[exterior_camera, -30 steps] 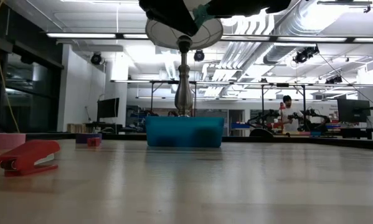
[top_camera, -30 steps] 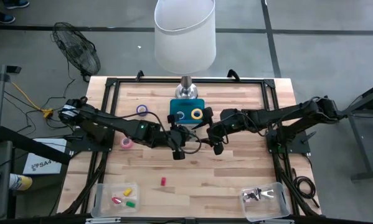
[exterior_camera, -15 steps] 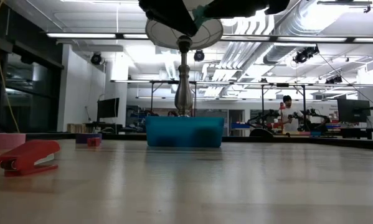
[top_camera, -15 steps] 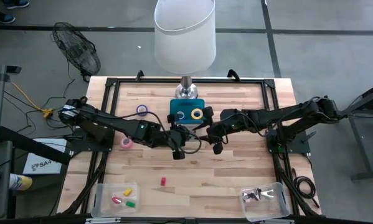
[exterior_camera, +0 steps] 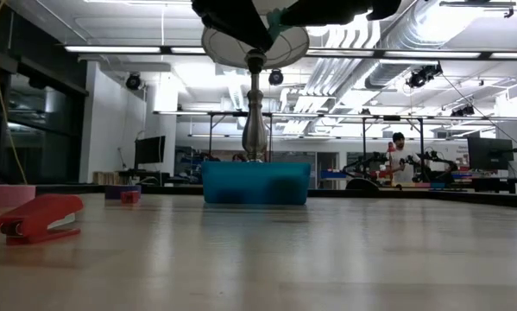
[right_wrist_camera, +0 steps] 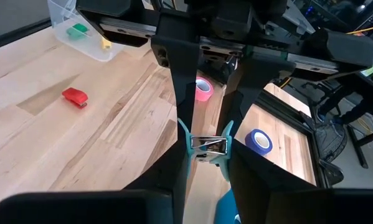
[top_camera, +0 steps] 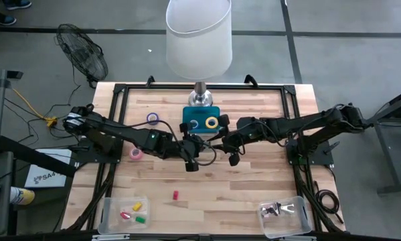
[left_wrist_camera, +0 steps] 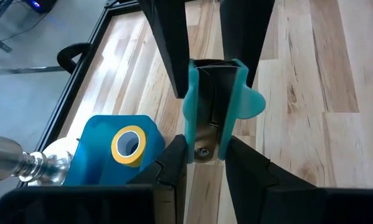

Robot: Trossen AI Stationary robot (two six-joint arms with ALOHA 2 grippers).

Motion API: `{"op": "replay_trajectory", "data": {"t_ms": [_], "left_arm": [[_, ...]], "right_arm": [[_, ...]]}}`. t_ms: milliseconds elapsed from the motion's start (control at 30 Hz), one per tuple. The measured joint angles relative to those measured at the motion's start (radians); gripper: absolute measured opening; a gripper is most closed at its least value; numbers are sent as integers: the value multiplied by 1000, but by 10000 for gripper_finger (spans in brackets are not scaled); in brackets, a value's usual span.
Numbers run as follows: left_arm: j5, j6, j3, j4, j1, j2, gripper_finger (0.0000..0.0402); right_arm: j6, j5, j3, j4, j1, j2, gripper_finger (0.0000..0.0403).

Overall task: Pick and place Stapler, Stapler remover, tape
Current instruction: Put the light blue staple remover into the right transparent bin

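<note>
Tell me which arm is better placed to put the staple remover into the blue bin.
Probably left. The right gripper also holds the staple remover, but the left gripper faces the blue bin closely.

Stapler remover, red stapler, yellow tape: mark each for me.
stapler remover point(left_wrist_camera: 212, 109), left wrist view, on its teal body.
red stapler point(exterior_camera: 40, 216), low view, on its red top.
yellow tape point(left_wrist_camera: 129, 146), left wrist view, on the ring's rim.

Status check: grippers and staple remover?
Fingers of left gripper and right gripper both shut on staple remover, held above table by blue bin. Red stapler untouched. Nothing between remover and bin.
</note>
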Motion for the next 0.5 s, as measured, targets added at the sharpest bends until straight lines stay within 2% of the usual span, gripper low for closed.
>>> {"op": "replay_trajectory", "data": {"t_ms": [367, 500], "left_arm": [[1, 0, 0, 0, 0, 0, 77], [3, -2, 0, 0, 0, 0, 77]], "right_arm": [[2, 0, 0, 0, 0, 0, 88], [35, 1, 0, 0, 0, 0, 100]]}}
